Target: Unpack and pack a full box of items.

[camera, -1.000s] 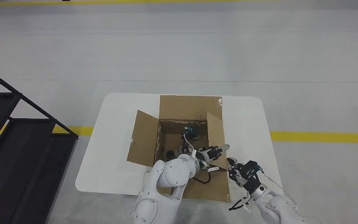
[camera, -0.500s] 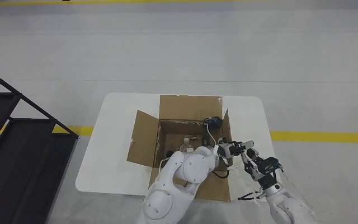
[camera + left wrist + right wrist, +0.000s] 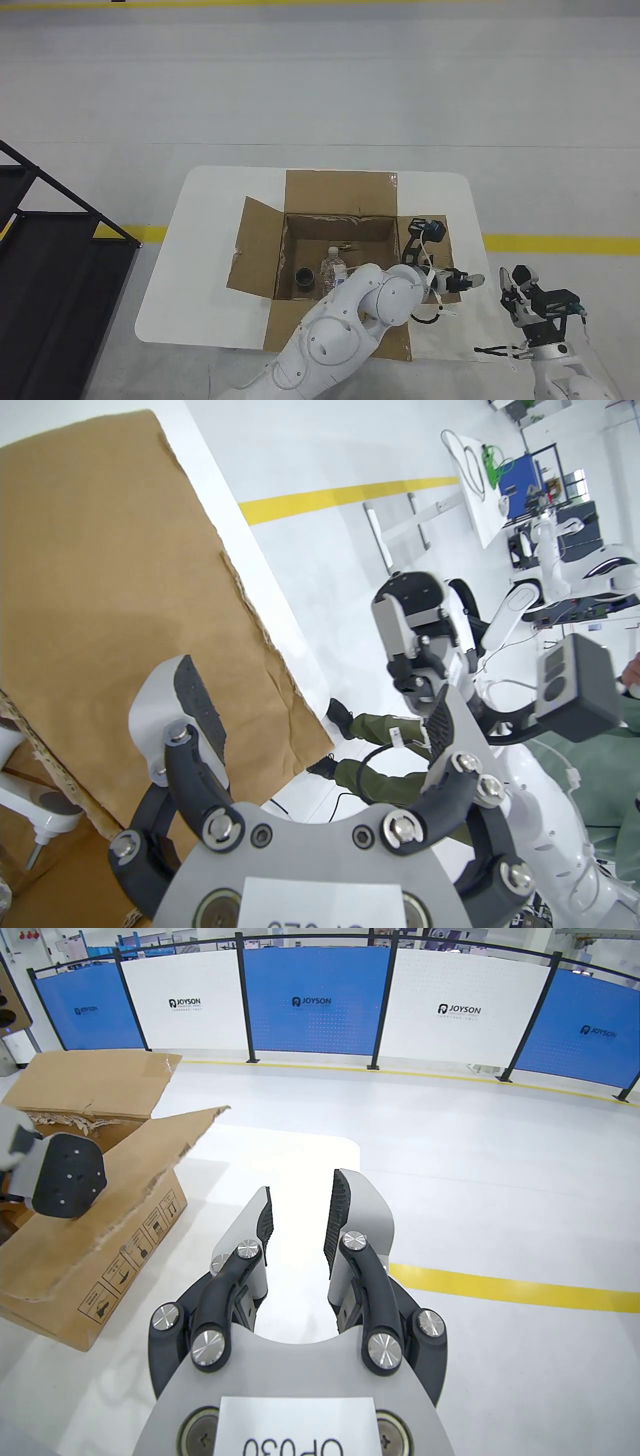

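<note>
Box (image 3: 335,190): brown cardboard, black printed symbols.
Table (image 3: 210,250): white.
Floor stripe (image 3: 560,243): yellow.
Right gripper (image 3: 305,1188): silver fingers (image 3: 370,1213), black ribbed pads (image 3: 337,1208).
Fence panels (image 3: 310,1003): alternating blue, white.

We counted one cardboard box (image 3: 340,190) on one white counter (image 3: 205,270). The box showed four opened flaps (image 3: 256,245). Inside it we made out one clear plastic bottle (image 3: 333,268) and one dark round container (image 3: 303,274); a small third item (image 3: 347,246) by the back wall was too small for us to name. We counted two pincers, the left pincer (image 3: 315,685) and the right pincer (image 3: 300,1218), and each had two fingers (image 3: 350,1208).
</note>
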`<state>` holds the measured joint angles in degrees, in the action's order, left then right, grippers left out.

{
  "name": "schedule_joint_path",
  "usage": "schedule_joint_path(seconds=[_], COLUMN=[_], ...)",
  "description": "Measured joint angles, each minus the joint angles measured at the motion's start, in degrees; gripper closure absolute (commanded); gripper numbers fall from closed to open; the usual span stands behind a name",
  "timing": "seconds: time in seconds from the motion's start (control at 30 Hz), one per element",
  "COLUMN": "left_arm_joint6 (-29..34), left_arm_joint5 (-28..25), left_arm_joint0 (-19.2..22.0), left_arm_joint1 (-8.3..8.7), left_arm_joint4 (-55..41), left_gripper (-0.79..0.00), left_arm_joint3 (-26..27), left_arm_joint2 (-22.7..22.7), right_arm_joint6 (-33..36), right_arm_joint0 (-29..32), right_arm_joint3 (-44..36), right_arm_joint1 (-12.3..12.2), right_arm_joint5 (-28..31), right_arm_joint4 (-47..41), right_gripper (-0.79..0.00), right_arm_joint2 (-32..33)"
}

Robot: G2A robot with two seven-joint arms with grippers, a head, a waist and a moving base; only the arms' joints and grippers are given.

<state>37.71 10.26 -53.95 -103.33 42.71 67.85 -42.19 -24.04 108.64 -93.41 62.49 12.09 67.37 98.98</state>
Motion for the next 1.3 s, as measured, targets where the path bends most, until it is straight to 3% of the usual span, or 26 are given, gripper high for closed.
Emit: schedule_joint_path(seconds=[0.13,0.27,0.33,0.47,0.6,0.8,0.93,1.3], left_arm_joint6=[0.6,1.5,2.2,4.5,10.2,21.1,25.3,28.2], left_arm_joint5=[0.4,1.8,3.5,8.0,10.7,7.0,2.0,0.0], left_arm_joint0=[0.7,1.2,0.8,-1.7,-6.9,-14.6,-18.3,-23.5], left_arm_joint1=[-0.17,0.24,0.92,3.12,6.17,9.49,10.73,11.72], left_arm_joint4=[1.7,4.0,6.6,15.3,29.8,50.0,61.2,67.7], left_gripper=[-0.785,-0.785,-0.785,-0.785,-0.785,-0.785,-0.785,-0.785], left_arm_joint3=[-0.7,2.4,5.7,13.9,24.7,39.5,44.2,51.2], left_arm_joint2=[1.1,0.3,-1.3,-6.1,-12.8,-22.8,-26.4,-34.7], right_arm_joint6=[0.4,0.1,0.0,0.2,1.6,12.6,18.2,22.4], right_arm_joint0=[1.2,1.9,2.2,2.7,2.7,1.6,-0.5,-7.4], right_arm_joint3=[-1.3,-3.7,-5.5,-9.9,-15.3,-21.1,-22.9,-21.2], right_arm_joint1=[0.0,0.0,0.0,-0.1,-0.2,-0.2,-0.1,1.0], right_arm_joint5=[0.1,0.1,0.4,1.3,2.8,4.7,4.8,2.1], right_arm_joint4=[1.6,3.4,3.8,5.2,7.2,9.7,12.9,20.4], right_gripper=[-0.222,-0.163,0.000,0.000,0.000,0.000,0.000,0.000], right_arm_joint2=[1.2,2.4,3.2,4.6,5.4,3.0,-1.6,-16.5])
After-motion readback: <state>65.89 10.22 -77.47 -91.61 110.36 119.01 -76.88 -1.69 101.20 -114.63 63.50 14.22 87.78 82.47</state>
